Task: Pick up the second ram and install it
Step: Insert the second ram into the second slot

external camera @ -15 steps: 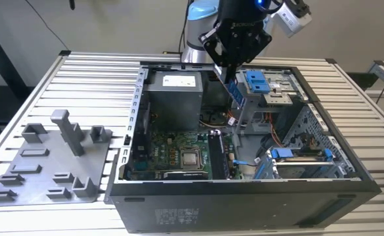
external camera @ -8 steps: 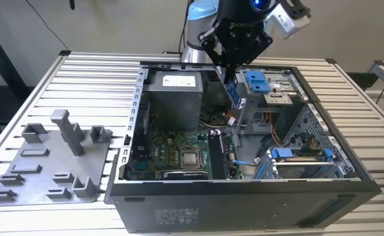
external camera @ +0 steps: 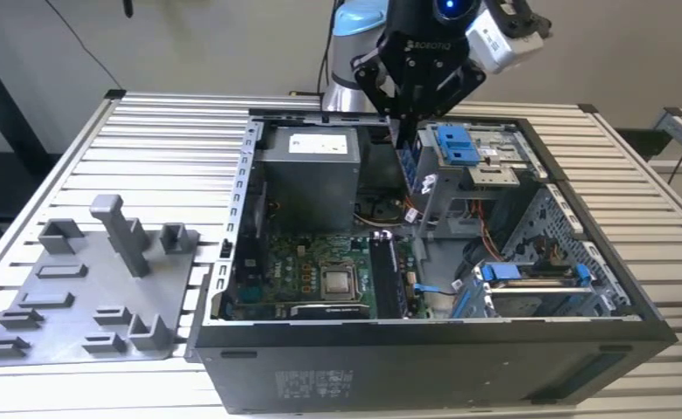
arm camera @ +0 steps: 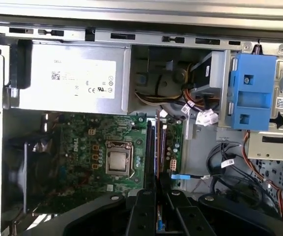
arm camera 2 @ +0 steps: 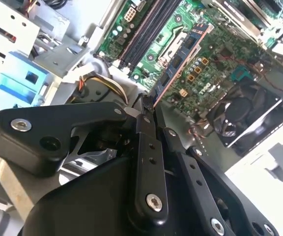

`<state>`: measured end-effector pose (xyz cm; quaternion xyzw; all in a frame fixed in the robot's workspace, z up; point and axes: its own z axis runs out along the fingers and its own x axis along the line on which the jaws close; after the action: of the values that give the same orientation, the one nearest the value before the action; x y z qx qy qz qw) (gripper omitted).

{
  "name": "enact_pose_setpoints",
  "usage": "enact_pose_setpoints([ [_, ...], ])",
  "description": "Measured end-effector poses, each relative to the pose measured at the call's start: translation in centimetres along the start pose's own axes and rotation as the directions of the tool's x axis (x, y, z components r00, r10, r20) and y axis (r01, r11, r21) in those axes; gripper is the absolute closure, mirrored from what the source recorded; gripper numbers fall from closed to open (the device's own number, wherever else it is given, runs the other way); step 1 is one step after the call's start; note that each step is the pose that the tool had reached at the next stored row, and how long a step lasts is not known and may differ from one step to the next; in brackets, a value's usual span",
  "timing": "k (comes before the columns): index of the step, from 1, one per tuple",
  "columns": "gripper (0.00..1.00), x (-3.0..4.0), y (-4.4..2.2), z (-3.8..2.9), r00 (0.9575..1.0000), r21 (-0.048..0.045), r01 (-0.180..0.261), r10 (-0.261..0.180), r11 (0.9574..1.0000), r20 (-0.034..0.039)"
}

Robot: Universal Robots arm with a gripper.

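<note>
Ram picked up, not yet seated

The gripper (arm camera 2: 146,105) is clamped on the ram (arm camera 2: 181,64), which hangs edge-down over the open case (external camera: 434,327), clear of the black slots (arm camera 2: 149,29) on the board (external camera: 317,262). By my reading the pickup is done and the seating is left. Room is tight: the power supply (external camera: 312,175) stands on one side, the drive cage (external camera: 463,144) on the other, and loose cables (arm camera: 199,114) lie near the slots' end

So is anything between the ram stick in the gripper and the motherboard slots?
Nothing visible does. The second ram, clamped in the gripper, hangs above the open case, and the black slots below lie uncovered; the cable bundles sit off to one side.
</note>
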<state>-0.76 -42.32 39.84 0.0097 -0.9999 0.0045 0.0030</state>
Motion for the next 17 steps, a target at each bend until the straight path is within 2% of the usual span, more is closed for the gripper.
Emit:
enact_pose_setpoints([
  [6,0.86,-0.01,0.00,0.03,0.9979,0.0052,-0.064,0.064,0.9979,-0.0005],
  [12,0.86,-0.01,0.01,0.10,0.9978,0.0055,-0.066,0.066,0.9978,-0.0004],
  [17,0.86,-0.01,0.01,0.74,0.9978,0.0056,-0.066,0.066,0.9978,0.0013],
])
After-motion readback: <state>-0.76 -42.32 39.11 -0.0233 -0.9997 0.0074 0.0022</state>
